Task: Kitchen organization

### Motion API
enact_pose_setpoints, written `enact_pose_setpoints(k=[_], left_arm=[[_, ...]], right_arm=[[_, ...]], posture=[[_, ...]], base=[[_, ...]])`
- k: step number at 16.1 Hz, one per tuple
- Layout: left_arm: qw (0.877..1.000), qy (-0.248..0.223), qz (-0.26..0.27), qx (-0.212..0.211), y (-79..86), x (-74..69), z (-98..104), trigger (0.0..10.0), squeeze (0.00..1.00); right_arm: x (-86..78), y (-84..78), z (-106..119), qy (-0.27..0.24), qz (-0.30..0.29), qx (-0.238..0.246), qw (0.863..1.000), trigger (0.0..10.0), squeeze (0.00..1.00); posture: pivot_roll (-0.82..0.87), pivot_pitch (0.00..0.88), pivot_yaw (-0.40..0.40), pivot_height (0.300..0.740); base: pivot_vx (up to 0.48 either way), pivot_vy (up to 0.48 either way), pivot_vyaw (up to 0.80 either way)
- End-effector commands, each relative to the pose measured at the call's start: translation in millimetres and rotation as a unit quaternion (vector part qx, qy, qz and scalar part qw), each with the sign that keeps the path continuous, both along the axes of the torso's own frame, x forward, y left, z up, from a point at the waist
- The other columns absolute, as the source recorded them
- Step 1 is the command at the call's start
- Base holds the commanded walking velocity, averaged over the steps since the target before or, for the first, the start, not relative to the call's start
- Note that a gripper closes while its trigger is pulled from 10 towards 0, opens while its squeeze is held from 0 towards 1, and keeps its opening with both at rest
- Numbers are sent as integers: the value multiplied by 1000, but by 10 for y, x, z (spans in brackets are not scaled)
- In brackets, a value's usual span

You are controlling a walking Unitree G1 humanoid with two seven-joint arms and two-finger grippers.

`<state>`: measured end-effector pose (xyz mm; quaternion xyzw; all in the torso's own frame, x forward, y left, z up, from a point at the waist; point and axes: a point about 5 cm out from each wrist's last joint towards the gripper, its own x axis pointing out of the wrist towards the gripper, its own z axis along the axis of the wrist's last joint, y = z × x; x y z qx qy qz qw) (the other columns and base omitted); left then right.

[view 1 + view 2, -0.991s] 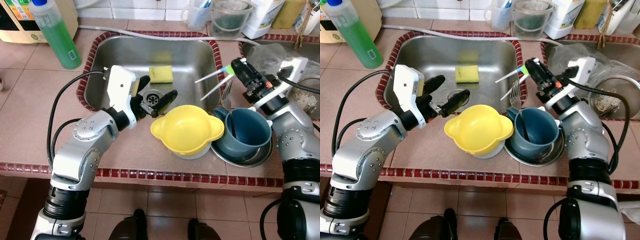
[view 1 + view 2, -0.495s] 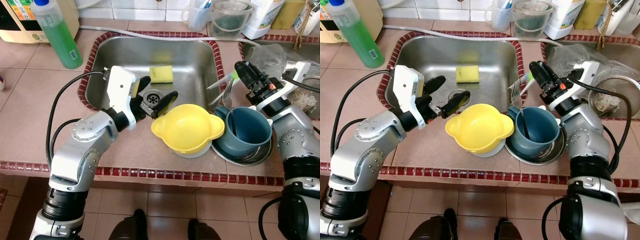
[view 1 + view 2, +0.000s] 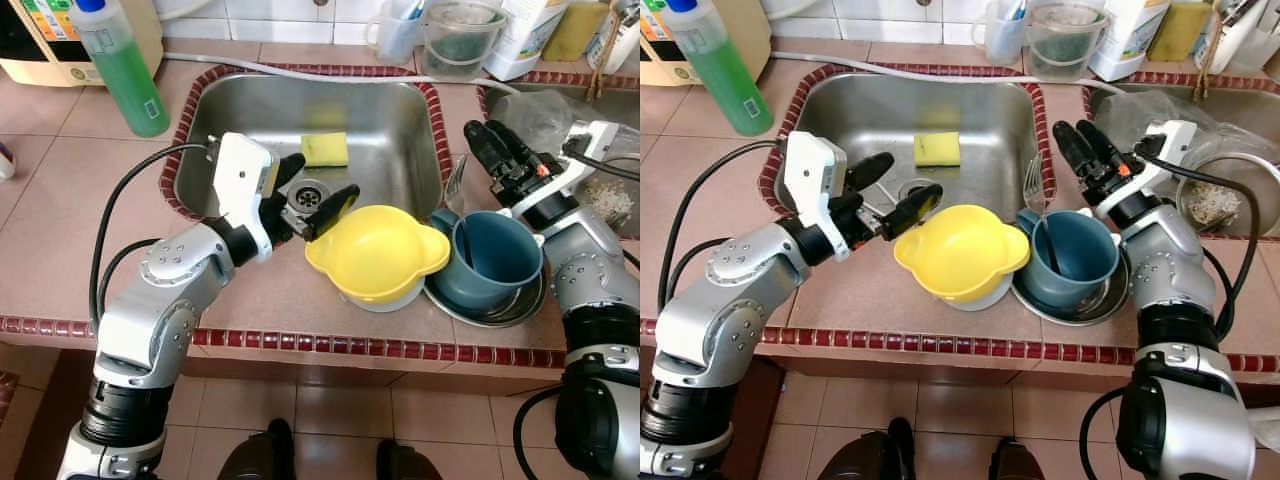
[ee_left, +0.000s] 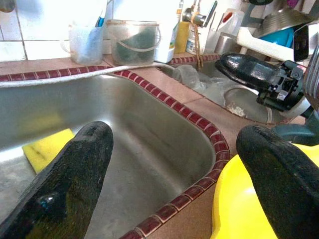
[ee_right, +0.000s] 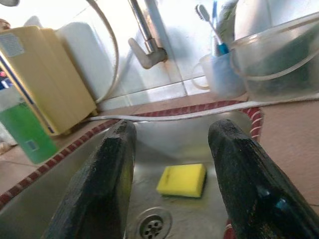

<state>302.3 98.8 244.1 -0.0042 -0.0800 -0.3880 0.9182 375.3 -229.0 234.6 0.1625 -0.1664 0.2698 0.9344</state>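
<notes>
The steel sink holds a yellow sponge near its drain. A fork stands in the blue mug, tines up. My right gripper hovers open over the sink's right rim, just above the fork, with nothing between its fingers. My left gripper is open at the sink's front edge, one finger close to the yellow bowl. The bowl sits on the counter beside a blue mug that stands on a steel plate.
A green soap bottle stands at the back left. A cup with toothbrushes and a clear tub stand behind the sink. A second basin at right holds a plastic bag and a steel bowl. The counter's front edge is tiled red.
My right gripper held pale sticks over the sink; it has opened and no longer holds them. The left arm has stayed put.
</notes>
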Motion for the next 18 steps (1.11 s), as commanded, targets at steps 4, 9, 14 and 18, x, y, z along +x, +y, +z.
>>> enact_pose_setpoints(k=[4,9,14,18], left_arm=[[1000,-4,6,11,44,10,-14,10000,0],[1000,0,27,13,105,100,-81,10000,0],[999,-3,36,12,134,197,-98,10000,0],[998,-2,63,7,215,297,-163,10000,0]], right_arm=[[-40,-45,159,-39,-37,-21,998,10000,0],[-182,13,253,-83,-58,-29,994,10000,0],[-535,9,234,-111,-118,-39,986,10000,0],[-913,85,97,-99,-165,-40,980,10000,0]], posture=[[-64,241,30,740],[-79,212,41,740],[-110,171,62,740],[-122,150,58,740]], base=[[0,0,0],[0,0,0],[0,0,0],[0,0,0]])
